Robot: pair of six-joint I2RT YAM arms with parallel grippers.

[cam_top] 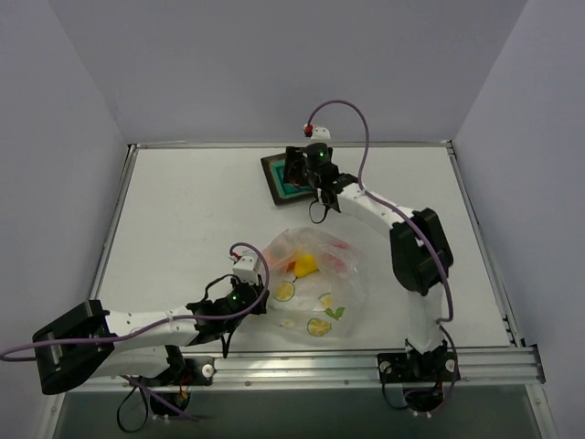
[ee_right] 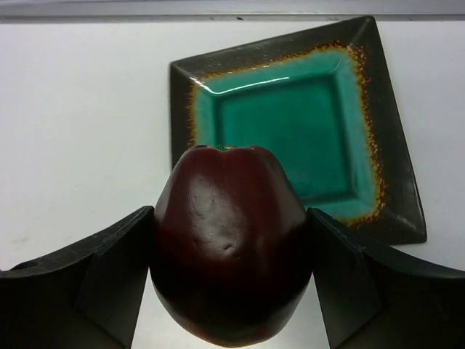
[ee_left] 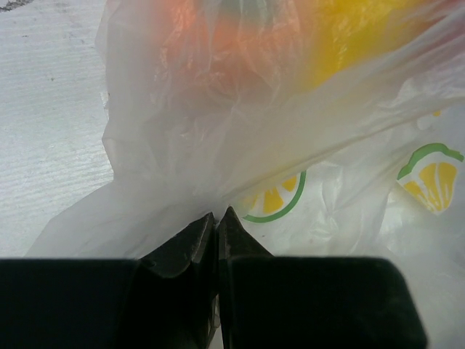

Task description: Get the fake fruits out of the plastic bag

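The plastic bag [cam_top: 315,279] with lemon-slice prints lies mid-table. A yellow fruit [cam_top: 304,265], an orange one [cam_top: 290,266] and a red one [cam_top: 336,256] show through it. My left gripper [cam_top: 260,294] is shut on the bag's left edge. In the left wrist view its tips [ee_left: 217,216] pinch the plastic [ee_left: 218,145], with orange [ee_left: 225,51] and yellow [ee_left: 356,36] blurs behind. My right gripper [cam_top: 294,167] is over the teal plate [cam_top: 277,184] at the back. It is shut on the dark maroon fruit [ee_right: 229,243], held just before the plate [ee_right: 290,123].
The table's raised rim [cam_top: 283,144] runs close behind the plate. A metal rail [cam_top: 366,366] lines the near edge by the arm bases. White walls close in on three sides.
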